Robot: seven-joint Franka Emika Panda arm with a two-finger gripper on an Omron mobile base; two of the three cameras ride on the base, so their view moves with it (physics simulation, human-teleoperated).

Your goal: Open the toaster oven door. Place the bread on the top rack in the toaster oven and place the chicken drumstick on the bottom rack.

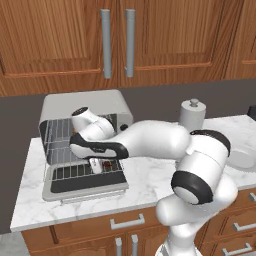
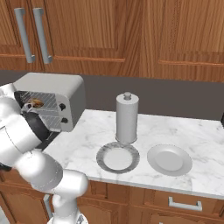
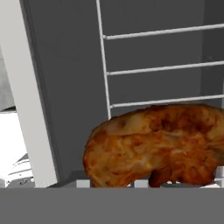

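The jaws, nearly shut on the chicken drumstick (image 3: pixel 162 146), should lower it squarely onto the pulled-out bottom rack (image 1: pixel 75 172) before letting go.

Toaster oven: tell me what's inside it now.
Inside the toaster oven, wire racks and a browned item held in the gripper above the bottom one. The arm covers much of the interior, so the rest is hidden.

Glossy white rounded arm (image 1: pixel 160 140) with black joint bands; fingers (image 1: pixel 96 165) seemingly pale.
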